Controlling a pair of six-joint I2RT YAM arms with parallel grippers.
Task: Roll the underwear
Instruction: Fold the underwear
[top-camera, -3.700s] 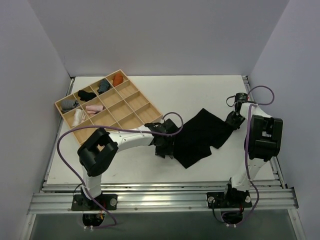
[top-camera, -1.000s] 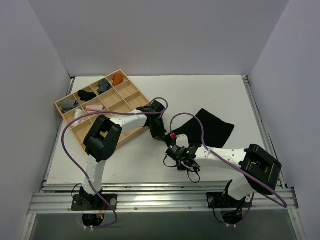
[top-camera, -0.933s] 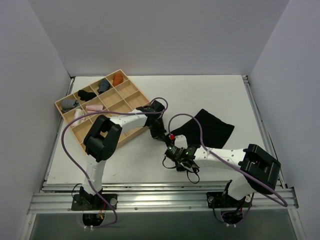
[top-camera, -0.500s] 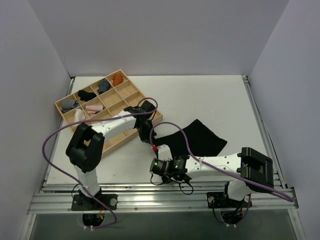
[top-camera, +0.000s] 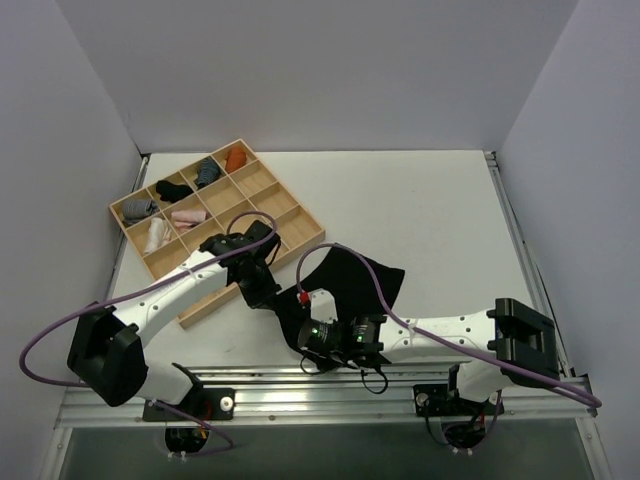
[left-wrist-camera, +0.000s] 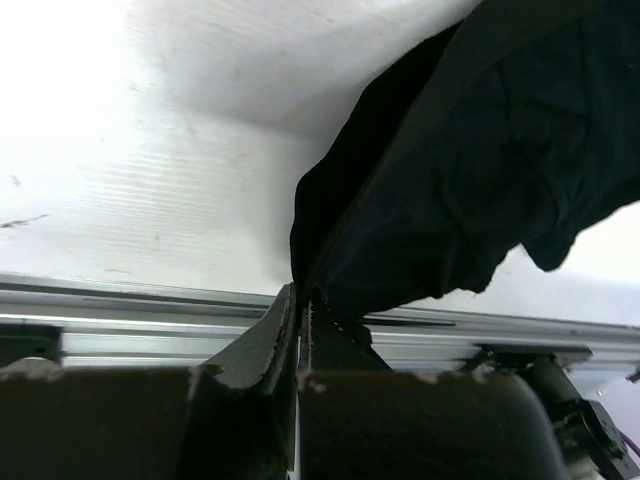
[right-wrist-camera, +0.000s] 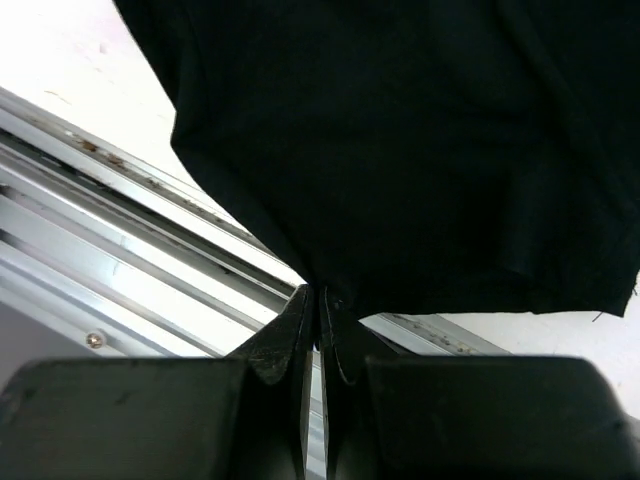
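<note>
— Near the front edge of the table (top-camera: 430, 200), about the middle, is where the underwear (top-camera: 362, 284) sits. It's black and spread out rather than bunched up, and it's right by the metal rail.

— Are both claws on it?

— Yep. The left claw (left-wrist-camera: 298, 292) has its fingers pressed together with a thin edge of the black fabric caught between the tips. You can see the cloth rising away from them in the left wrist view. It's the same deal with the right claw (right-wrist-camera: 320, 292), which is clamped tight on a hem, and the fabric fills most of that view above it.

— How do the arms sit?

— From above, the left arm reaches in from the left and the right one stretches low along the front from the right. They meet at the cloth's left side.

— What about the tray?

— The wooden tray (top-camera: 282, 190) is back-left, just beside the cloth, and the left arm crosses its near corner. In its far compartments are small rolls, an orange roll (top-camera: 236, 158), a grey roll (top-camera: 207, 171), a black roll (top-camera: 172, 189), a pink roll (top-camera: 187, 215) and a white roll (top-camera: 155, 235).
</note>
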